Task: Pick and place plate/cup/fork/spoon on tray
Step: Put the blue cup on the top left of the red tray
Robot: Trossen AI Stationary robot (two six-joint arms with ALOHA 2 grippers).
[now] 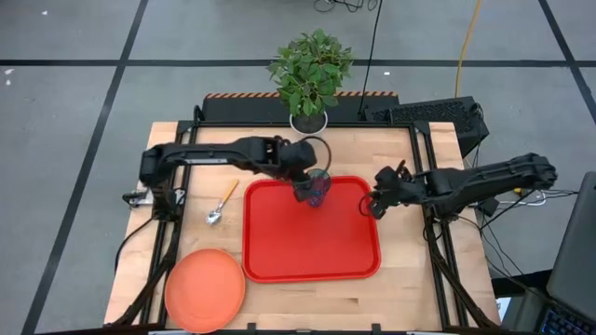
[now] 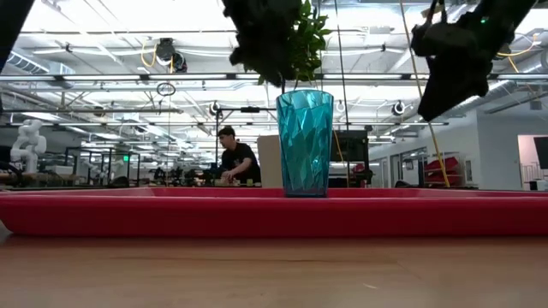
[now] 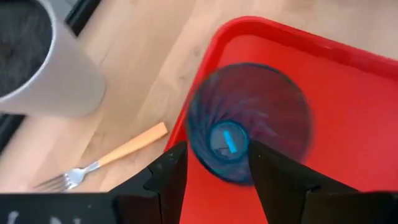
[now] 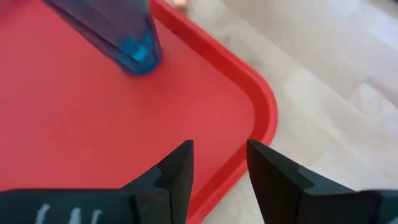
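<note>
Since cup (image 1: 318,189) already stands upright on tray (image 1: 279,261), near the far rim, looks like that item is basically done. Left hand (image 1: 308,179) hangs right above it, fingers (image 3: 168,180) spread apart either side of the cup's mouth in the left wrist view, nothing clamped, not touching from what shows; in the low view cup sits clear on the red floor with the dark hand above. Probably placed near the far edge to leave room for plate and cutlery. Right hand (image 1: 375,203) waits over tray's right rim, fingers (image 4: 177,171) parted and empty, pointing down at the corner, likely parked out of the way while ready for its side. Plate (image 1: 205,290) lies flat on the wooden surface (image 1: 419,288) by the near left corner, just beside the tray but off it. Spoon (image 1: 222,203) rests on the surface left of tray, bowl toward the near side. Fork (image 3: 102,163) shows only in the left wrist view, lying on wood just off the tray's rim near the white plant pot (image 3: 50,68). Guessing three items left to go.
</note>
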